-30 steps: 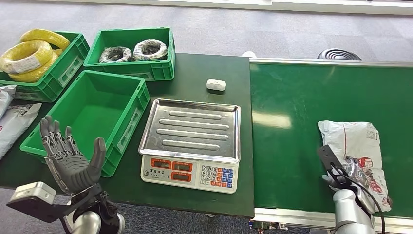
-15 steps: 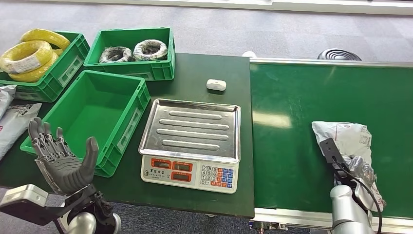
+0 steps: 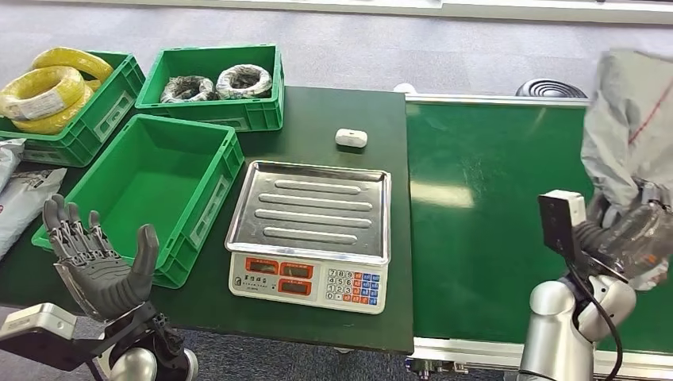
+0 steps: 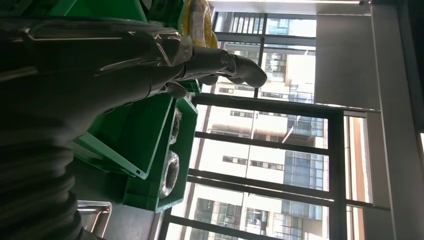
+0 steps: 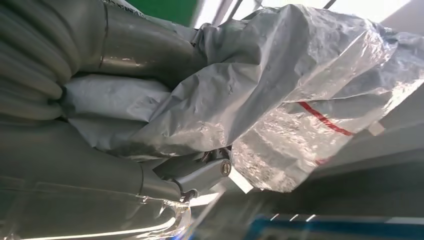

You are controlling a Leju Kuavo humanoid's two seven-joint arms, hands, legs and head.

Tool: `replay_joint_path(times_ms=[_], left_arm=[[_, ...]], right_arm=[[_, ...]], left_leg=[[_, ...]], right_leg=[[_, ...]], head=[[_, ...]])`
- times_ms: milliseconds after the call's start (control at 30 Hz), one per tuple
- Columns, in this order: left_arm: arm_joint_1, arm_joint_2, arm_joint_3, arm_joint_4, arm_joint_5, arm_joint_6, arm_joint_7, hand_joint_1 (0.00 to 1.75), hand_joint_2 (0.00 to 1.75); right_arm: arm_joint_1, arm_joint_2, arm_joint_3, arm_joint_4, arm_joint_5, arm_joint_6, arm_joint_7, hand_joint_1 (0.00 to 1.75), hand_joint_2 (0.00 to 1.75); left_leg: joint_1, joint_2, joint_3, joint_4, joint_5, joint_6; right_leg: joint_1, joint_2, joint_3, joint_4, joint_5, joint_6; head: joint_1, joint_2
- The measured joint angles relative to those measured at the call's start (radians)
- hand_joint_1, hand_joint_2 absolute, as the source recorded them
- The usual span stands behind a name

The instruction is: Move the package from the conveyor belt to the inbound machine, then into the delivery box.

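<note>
Grey carpet floor (image 3: 444, 48); green conveyor belt (image 3: 484, 206). Right hand (image 3: 623, 234) gripping crinkled grey plastic package (image 3: 631, 127), raised. Left hand (image 3: 99, 262) empty, fingers spread.

The left hand (image 4: 90, 65) fills the near side, its grey thumb (image 4: 227, 62) extended and holding nothing. Beyond it lie green crates (image 4: 145, 145), dark wire coils (image 4: 170, 172), a metal tray corner (image 4: 92, 212) and windows (image 4: 270, 150).

Crinkled glossy grey plastic package (image 3: 629, 119), ribbed shiny metal scale tray (image 3: 313, 208), matt green belt (image 3: 484, 214).
</note>
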Motion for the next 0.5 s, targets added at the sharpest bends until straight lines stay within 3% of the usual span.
replay_joint_path(times_ms=[167, 267, 500], left_arm=[[-0.027, 0.0, -0.009, 0.026, 0.005, -0.014, 0.0, 0.0, 1.75], [-0.043, 0.0, -0.019, 0.053, 0.014, -0.016, 0.0, 0.0, 1.75], [-0.042, 0.0, -0.029, 0.092, 0.023, -0.013, 0.0, 0.0, 1.75]], right_arm=[[-0.002, 0.033, 0.339, -0.029, -0.032, 0.206, -0.075, 1.75, 1.75], [-0.007, 0.046, 0.513, -0.025, -0.068, 0.281, -0.118, 1.75, 1.75], [-0.013, 0.067, 0.754, 0.035, -0.178, 0.308, -0.143, 1.75, 1.75]], left_leg=[[0.0, 0.001, 0.001, 0.0, 0.001, -0.001], [0.001, -0.002, 0.0, 0.0, 0.002, -0.001], [0.001, -0.001, -0.002, 0.0, 0.002, -0.001]], right_leg=[[0.0, 0.001, -0.001, 0.0, 0.001, -0.001], [0.001, -0.001, -0.001, 0.0, 0.001, -0.001], [0.001, -0.001, -0.002, 0.0, 0.0, -0.001]], head=[[0.0, 0.0], [0.0, 0.0], [0.0, 0.0]])
